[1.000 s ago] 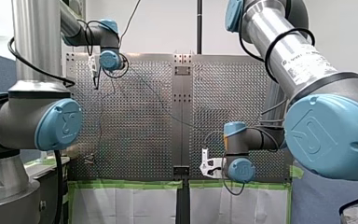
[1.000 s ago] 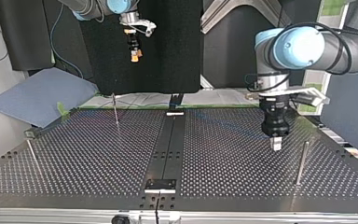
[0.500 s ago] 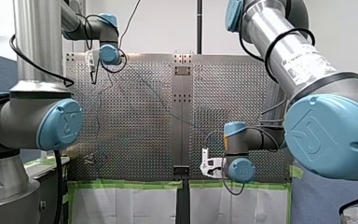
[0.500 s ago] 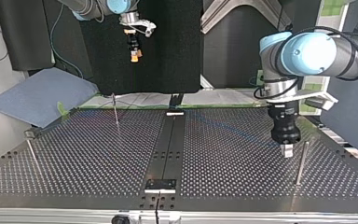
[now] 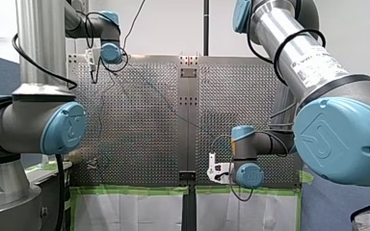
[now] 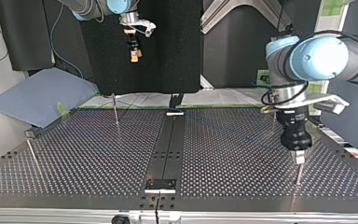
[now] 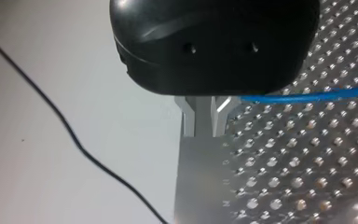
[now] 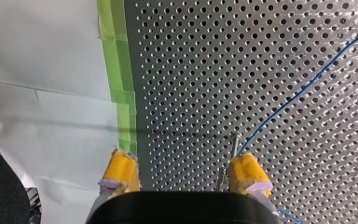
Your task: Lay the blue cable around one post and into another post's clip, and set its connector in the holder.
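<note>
The thin blue cable (image 7: 307,95) runs out sideways from between the metal fingers (image 7: 203,119) of my left gripper, which is shut on it. At the top view's right this black left gripper (image 6: 299,157) hangs directly over a slim metal post (image 6: 299,175) near the plate's edge. In the front view my left gripper (image 5: 94,65) is at the far left corner. My right gripper (image 8: 184,175) is open, its yellow pads (image 8: 121,170) apart and holding nothing. Ahead of it the blue cable (image 8: 307,84) crosses the plate past a small post (image 8: 234,142). My right gripper (image 6: 133,52) hangs high at the top view's left.
Two more posts (image 6: 115,111) (image 6: 31,155) stand on the perforated plate (image 6: 84,154) at the top view's left. Small blocks (image 6: 160,185) (image 6: 175,113) sit on the dark centre strip. Green tape (image 8: 121,98) edges the plate. A loose black wire (image 7: 74,140) lies beyond the plate's corner.
My left gripper has carried the cable toward the top view's right and nearer that camera, ending above the right-hand post. My right arm has stayed put.
</note>
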Action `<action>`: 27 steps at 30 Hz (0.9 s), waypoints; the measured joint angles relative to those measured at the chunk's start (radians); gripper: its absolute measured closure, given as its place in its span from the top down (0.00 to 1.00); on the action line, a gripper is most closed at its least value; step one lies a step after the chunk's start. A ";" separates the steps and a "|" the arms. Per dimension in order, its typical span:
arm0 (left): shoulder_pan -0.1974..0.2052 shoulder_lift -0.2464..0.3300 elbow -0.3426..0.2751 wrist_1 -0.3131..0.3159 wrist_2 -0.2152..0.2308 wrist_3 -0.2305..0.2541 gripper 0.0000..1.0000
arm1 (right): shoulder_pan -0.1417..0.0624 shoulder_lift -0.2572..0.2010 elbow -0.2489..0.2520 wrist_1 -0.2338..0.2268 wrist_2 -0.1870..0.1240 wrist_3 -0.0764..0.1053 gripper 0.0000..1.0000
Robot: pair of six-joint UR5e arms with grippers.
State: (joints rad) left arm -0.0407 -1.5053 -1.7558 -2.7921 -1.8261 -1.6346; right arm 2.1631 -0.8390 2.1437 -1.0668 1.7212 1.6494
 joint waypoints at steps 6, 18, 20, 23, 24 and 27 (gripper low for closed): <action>0.016 -0.001 0.010 -0.004 0.003 -0.006 0.20 | 0.000 0.000 0.000 0.000 -0.001 -0.001 0.98; 0.060 -0.011 0.011 0.009 0.015 -0.019 0.20 | -0.002 0.000 0.000 0.006 -0.001 -0.002 0.98; 0.067 -0.011 0.011 0.012 0.019 -0.025 0.20 | -0.002 0.000 0.000 0.008 -0.001 -0.002 0.98; 0.079 -0.012 0.011 0.020 0.027 -0.038 0.20 | -0.002 0.000 0.000 0.010 0.000 -0.002 0.98; 0.083 -0.012 0.011 0.022 0.029 -0.041 0.20 | -0.002 0.000 0.000 0.011 0.000 -0.002 0.98; 0.094 -0.012 0.011 0.028 0.038 -0.051 0.20 | -0.002 0.000 0.000 0.012 0.000 -0.002 0.98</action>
State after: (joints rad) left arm 0.0529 -1.5174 -1.7453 -2.7637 -1.7882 -1.6860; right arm 2.1609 -0.8392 2.1437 -1.0545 1.7213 1.6478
